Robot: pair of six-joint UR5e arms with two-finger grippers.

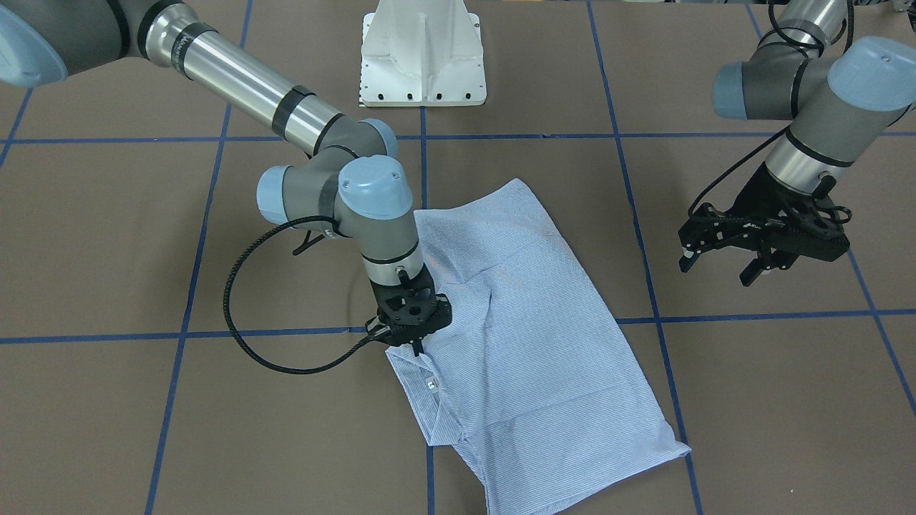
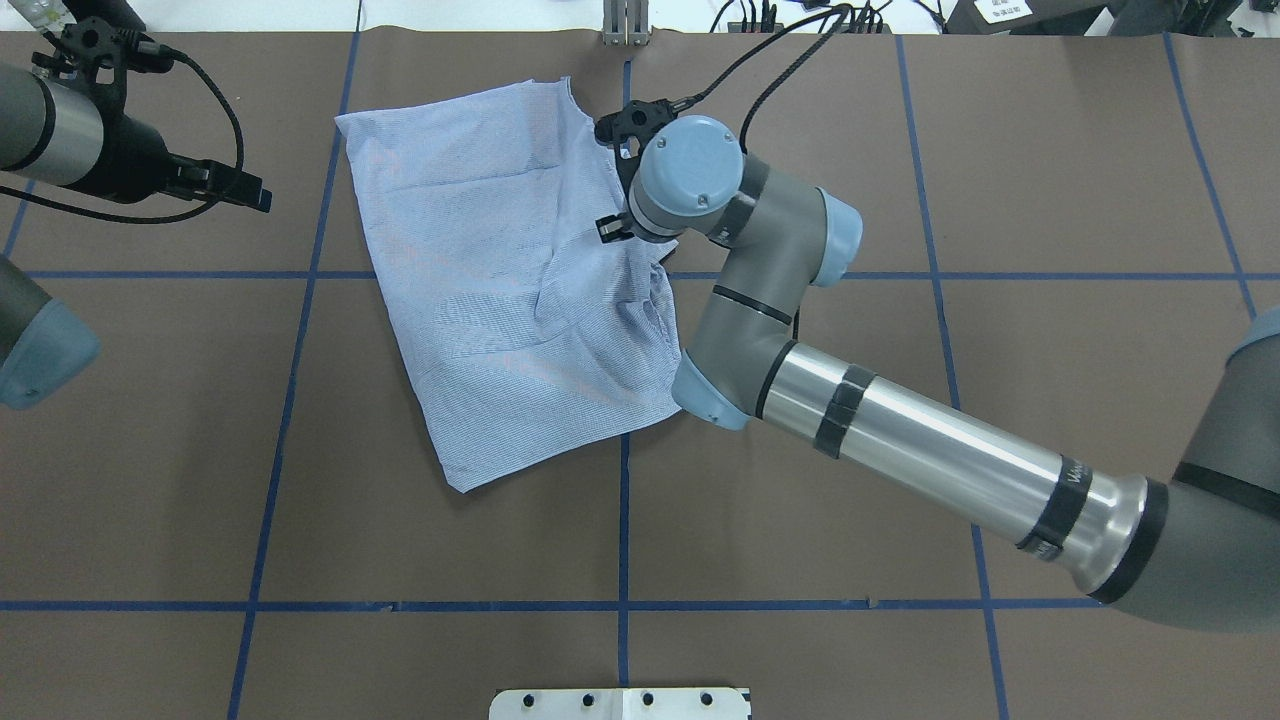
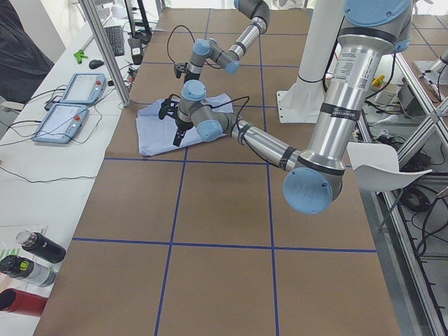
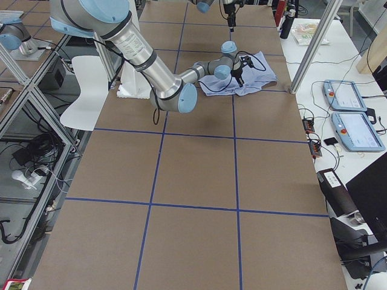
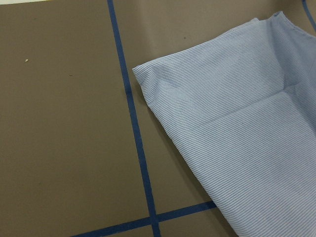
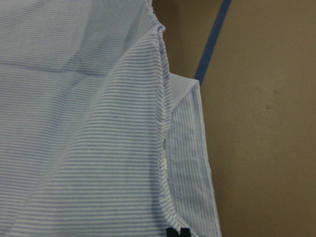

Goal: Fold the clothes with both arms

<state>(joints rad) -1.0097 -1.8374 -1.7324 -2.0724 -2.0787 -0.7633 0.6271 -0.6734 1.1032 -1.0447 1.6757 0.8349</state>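
Observation:
The light blue-and-white striped shirt (image 1: 537, 322) lies folded into a rough rectangle on the brown table, also in the overhead view (image 2: 480, 270). My right gripper (image 1: 415, 345) points down at the shirt's collar-side edge and is shut on the fabric, which rises in a ridge toward it. Its wrist view shows that edge and the layer under it (image 6: 187, 148) close up. In the overhead view the right wrist hides its fingers. My left gripper (image 1: 719, 266) is open and empty, held above bare table beside the shirt (image 2: 240, 188). Its wrist view shows a shirt corner (image 5: 237, 123).
The white pedestal base (image 1: 422, 57) stands at the robot's side of the table. Blue tape lines (image 1: 644, 318) grid the brown surface. Teach pendants (image 3: 70, 105) and bottles (image 3: 31, 262) lie on the side bench past the table's far edge.

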